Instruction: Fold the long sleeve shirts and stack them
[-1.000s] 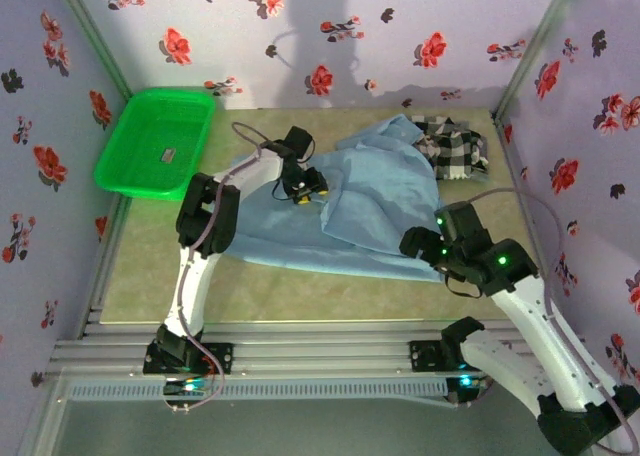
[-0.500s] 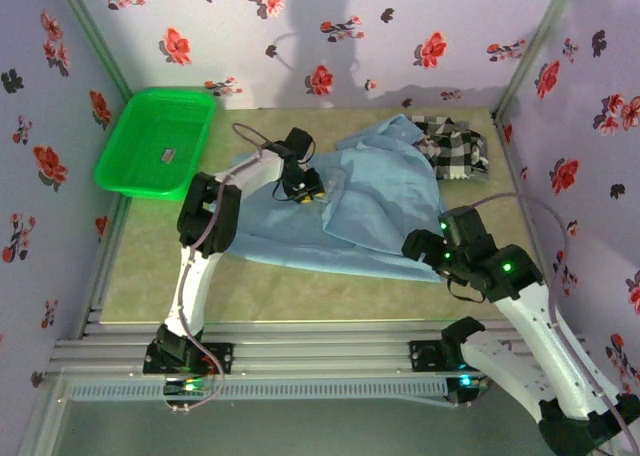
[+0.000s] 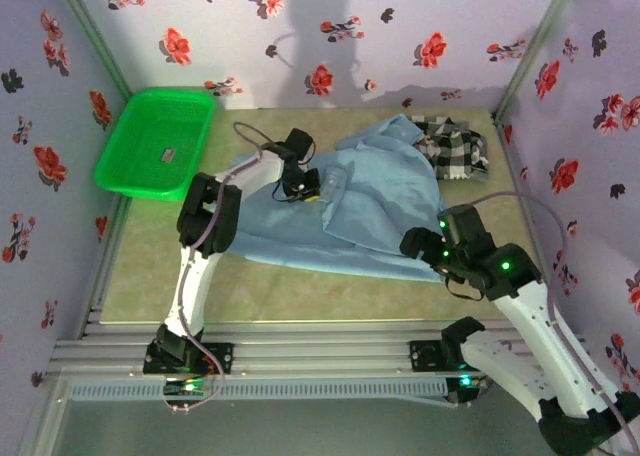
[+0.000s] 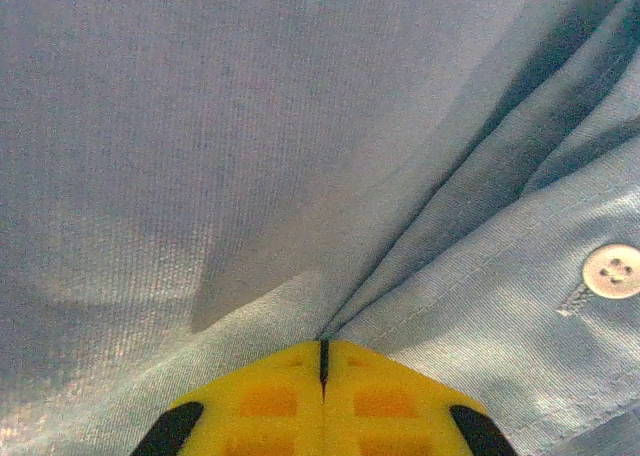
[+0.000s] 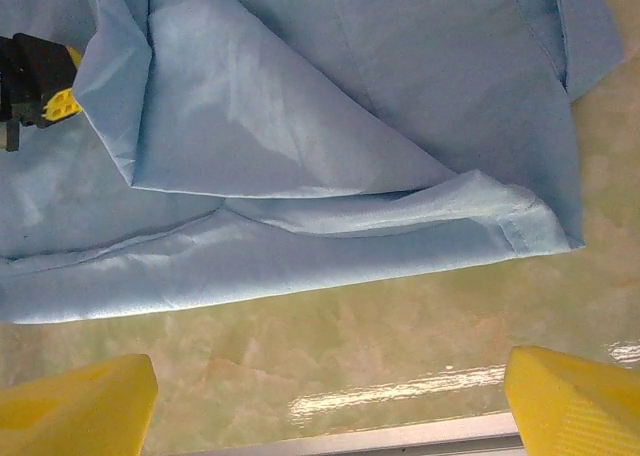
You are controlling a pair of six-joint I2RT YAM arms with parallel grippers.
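Note:
The light blue shirt (image 3: 375, 201) lies spread and partly folded over across the middle of the table. Its hem runs across the right wrist view (image 5: 300, 256), and a white button (image 4: 611, 270) shows beside a placket seam. My left gripper (image 3: 312, 188) sits on the shirt's left part, its yellow fingers (image 4: 260, 401) pressed together with a pinch of blue cloth (image 4: 300, 126) at their tips. The checked shirt (image 3: 455, 148) is bunched at the back right, touching the blue one. My right gripper (image 3: 422, 244) hovers open over bare table just in front of the blue hem, with nothing between its fingertips (image 5: 75, 406).
A green plastic basket (image 3: 155, 141) stands at the back left, apart from the cloth. Flowered walls close in the back and both sides. The greenish tabletop (image 3: 300, 291) is bare in front of the shirt, up to the metal rail (image 3: 320, 351) at the near edge.
My left gripper has shut on a fold of the blue shirt. The right arm has barely shifted.

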